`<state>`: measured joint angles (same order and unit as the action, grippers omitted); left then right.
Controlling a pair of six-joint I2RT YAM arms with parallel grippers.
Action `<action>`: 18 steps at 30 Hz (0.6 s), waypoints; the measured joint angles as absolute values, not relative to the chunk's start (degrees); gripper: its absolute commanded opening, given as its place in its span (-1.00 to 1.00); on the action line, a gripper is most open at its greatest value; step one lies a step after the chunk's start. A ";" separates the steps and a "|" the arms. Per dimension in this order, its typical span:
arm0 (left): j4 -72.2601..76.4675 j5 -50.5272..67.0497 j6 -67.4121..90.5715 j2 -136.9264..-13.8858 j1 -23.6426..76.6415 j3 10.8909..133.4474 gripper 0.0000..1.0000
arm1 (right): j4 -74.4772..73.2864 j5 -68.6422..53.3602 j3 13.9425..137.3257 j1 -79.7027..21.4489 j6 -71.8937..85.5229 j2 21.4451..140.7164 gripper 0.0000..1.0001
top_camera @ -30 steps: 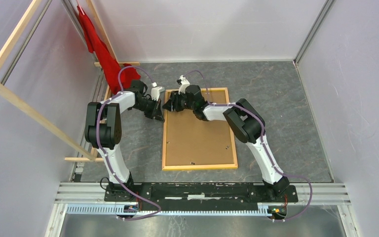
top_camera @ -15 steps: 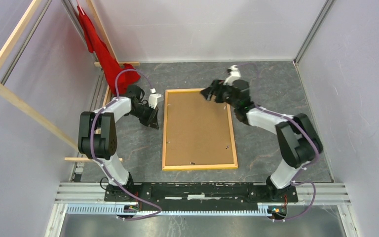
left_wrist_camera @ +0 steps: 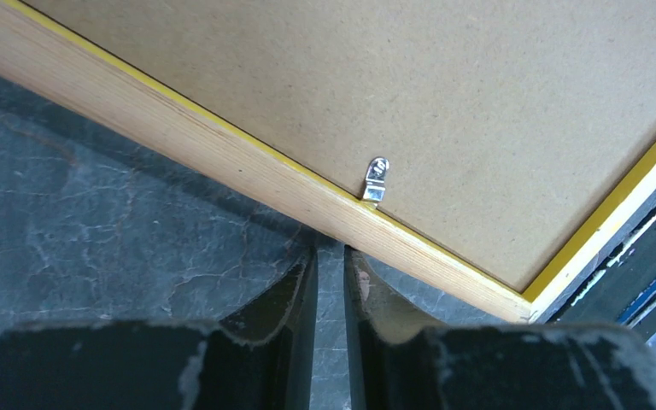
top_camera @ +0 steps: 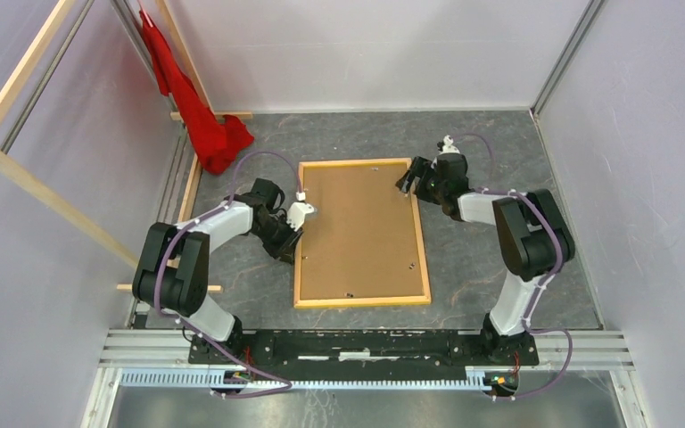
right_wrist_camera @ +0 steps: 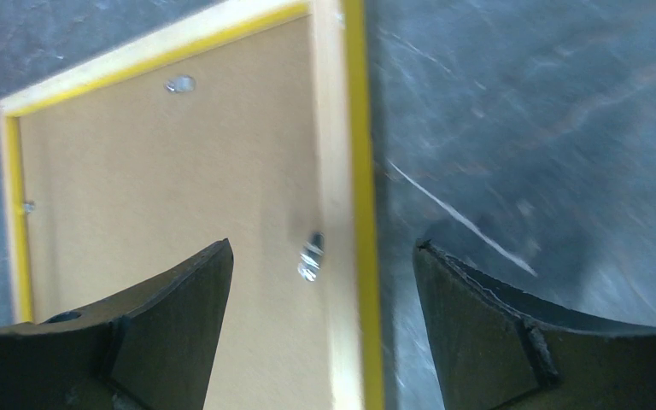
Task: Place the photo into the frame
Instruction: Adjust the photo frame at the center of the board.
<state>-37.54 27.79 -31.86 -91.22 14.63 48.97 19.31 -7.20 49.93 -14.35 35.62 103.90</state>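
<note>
The left gripper's (left_wrist_camera: 329,282) jaws are being held nearly together on nothing, their tips just beside the left rail of the frame (top_camera: 361,301), near a metal clip (left_wrist_camera: 377,179). The right gripper's (right_wrist_camera: 320,252) jaws are being held wide apart over the right rail. The frame is being borne back-up by the table (top_camera: 339,134), with the brown backing board (top_camera: 357,232) set in it.

A red cloth (top_camera: 194,107) is hanging at the far left corner, its end spilling onto the dark grey table (top_camera: 499,147). A brown backing board (top_camera: 357,232) is lying flat mid-table, small metal tabs (left_wrist_camera: 376,179) sitting along its edges.
</note>
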 measured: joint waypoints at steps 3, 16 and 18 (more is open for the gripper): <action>-37.10 26.41 -31.75 -90.63 17.19 48.62 -0.49 | 18.68 -8.88 56.45 -15.62 35.97 108.92 0.68; -43.51 29.43 -27.46 -98.30 39.03 56.38 0.12 | 10.59 -16.78 99.37 -27.22 33.30 136.40 0.96; -45.32 30.65 -27.57 -98.65 40.25 56.97 0.25 | 10.98 -17.39 97.01 -27.38 33.15 134.43 0.96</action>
